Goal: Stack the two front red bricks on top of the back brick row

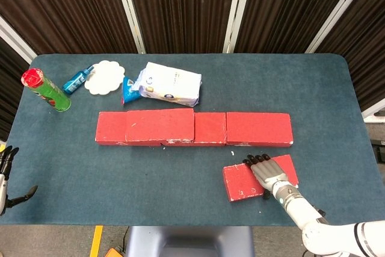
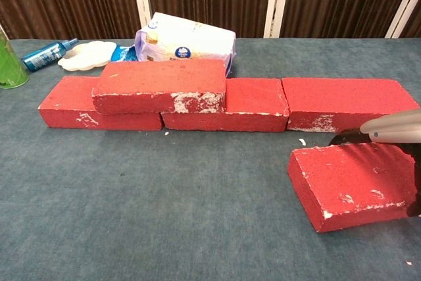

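Note:
A back row of red bricks (image 1: 258,128) (image 2: 345,102) runs across the middle of the table. One more red brick (image 1: 160,124) (image 2: 160,85) lies on top of that row, left of centre. A single front red brick (image 1: 242,181) (image 2: 352,185) sits near the table's front right and looks tilted in the chest view. My right hand (image 1: 269,173) (image 2: 389,129) lies over this brick, with its fingers reaching the far edge and its thumb at the near side, not gripping it. My left hand (image 1: 7,176) hangs off the table's left edge, fingers apart and holding nothing.
Behind the row stand a green can (image 1: 47,90) (image 2: 10,64), a blue bottle (image 1: 78,79) (image 2: 46,54), a white plate (image 1: 104,77) (image 2: 89,54), a small blue packet (image 1: 129,90) and a white packet (image 1: 170,83) (image 2: 187,41). The blue table cloth (image 1: 150,179) shows bare in front of the row on the left.

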Tool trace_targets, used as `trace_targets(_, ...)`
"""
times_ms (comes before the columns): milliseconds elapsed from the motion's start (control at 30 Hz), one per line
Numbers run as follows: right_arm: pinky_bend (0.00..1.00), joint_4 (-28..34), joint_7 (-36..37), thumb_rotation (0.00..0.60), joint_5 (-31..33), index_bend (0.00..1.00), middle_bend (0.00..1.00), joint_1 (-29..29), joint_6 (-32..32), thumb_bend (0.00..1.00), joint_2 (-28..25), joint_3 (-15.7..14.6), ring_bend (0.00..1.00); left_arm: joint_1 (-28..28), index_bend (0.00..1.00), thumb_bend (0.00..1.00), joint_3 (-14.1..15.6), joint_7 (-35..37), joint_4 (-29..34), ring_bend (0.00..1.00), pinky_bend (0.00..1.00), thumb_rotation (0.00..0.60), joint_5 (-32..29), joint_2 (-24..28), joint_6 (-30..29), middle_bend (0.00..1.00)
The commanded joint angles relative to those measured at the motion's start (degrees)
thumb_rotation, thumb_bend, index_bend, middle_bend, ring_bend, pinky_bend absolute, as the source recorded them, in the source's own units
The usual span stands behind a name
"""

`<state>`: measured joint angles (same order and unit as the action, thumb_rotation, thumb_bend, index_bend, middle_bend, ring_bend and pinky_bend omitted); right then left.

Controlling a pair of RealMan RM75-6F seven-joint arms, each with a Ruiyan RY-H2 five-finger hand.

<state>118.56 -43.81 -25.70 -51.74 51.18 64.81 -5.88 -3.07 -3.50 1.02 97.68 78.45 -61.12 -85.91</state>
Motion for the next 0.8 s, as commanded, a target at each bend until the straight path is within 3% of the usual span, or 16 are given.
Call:
trace_targets(33,0.00,-0.54,0.31,0.600,-0.10,0.00,0.00,-0.43,0.10,0.00,0.62,-0.48,0.00,0.14,0.00,0.20,-0.06,0.23,0.02,0.00,0.00,0.600,0.09,0.03,-0.07,0.00)
trace_targets(200,0.00,-1.44,0.83,0.600,-0.80,0.02,0.00,-0.70,1.55,0.00,1.94,-1.00,0.00,0.17,0.00,0.20,-0.35,0.49,0.06,0.00,0.00,0.600,-0.24,-0.07,0.20,0.00)
trace_targets(367,0.00,-1.97,0.62,0.600,-1.60,0.07,0.07,-0.68,3.39,0.00,3.34,-1.86,0.01,0.28,0.00,0.20,-0.54,0.78,0.15,0.00,0.00,0.600,-0.26,-0.06,0.22,0.00)
trace_targets(600,0.00,-2.34,0.49,0.600,-4.73,0.16,0.22,0.24,7.01,0.00,5.08,-2.40,0.14,0.48,0.00,0.20,-0.77,1.15,0.37,0.00,0.00,0.600,-0.50,-0.01,0.35,0.00)
trace_targets(800,0.00,-2.16,1.18,0.600,-7.10,0.20,0.28,1.34,8.65,0.00,5.55,-2.47,0.20,0.63,0.00,0.20,-0.88,1.55,0.65,0.00,0.00,0.600,-0.66,0.20,0.50,0.00)
